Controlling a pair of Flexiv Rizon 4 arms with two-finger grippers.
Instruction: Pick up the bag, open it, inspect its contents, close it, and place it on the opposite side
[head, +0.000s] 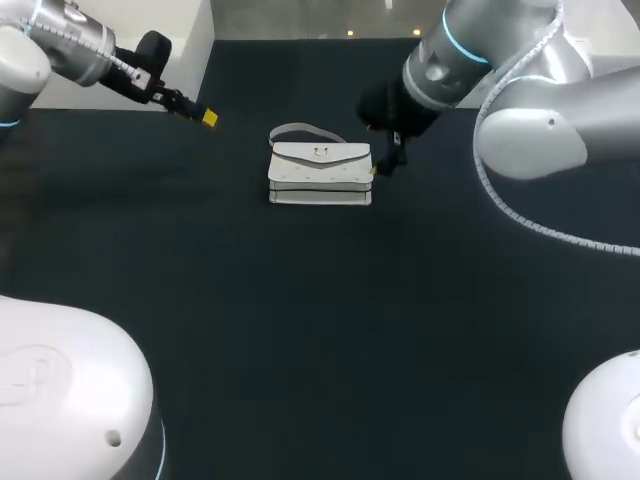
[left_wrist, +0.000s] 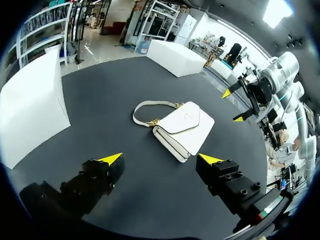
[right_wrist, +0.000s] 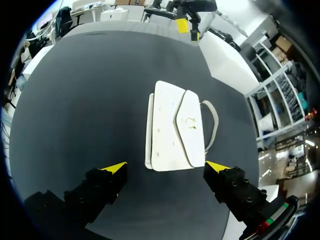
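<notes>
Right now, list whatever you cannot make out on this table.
1. Bag contents: hidden in every view by the shut flap.
2. Bag's underside: hidden in every view, flat against the table.
3. Right gripper: in the head view largely covered by its own arm; only the wrist views show it open.
4. Clasp: too small in the head view to tell its shape.

Dark matte worktop (head: 330, 330): open across the near side and left of the white leather flap handbag (head: 320, 175).
Obstacle: right gripper (head: 382, 163), jaws spread, just beside the bag's right end.
Left gripper (head: 207, 117): jaws spread, well apart, left rear.
</notes>
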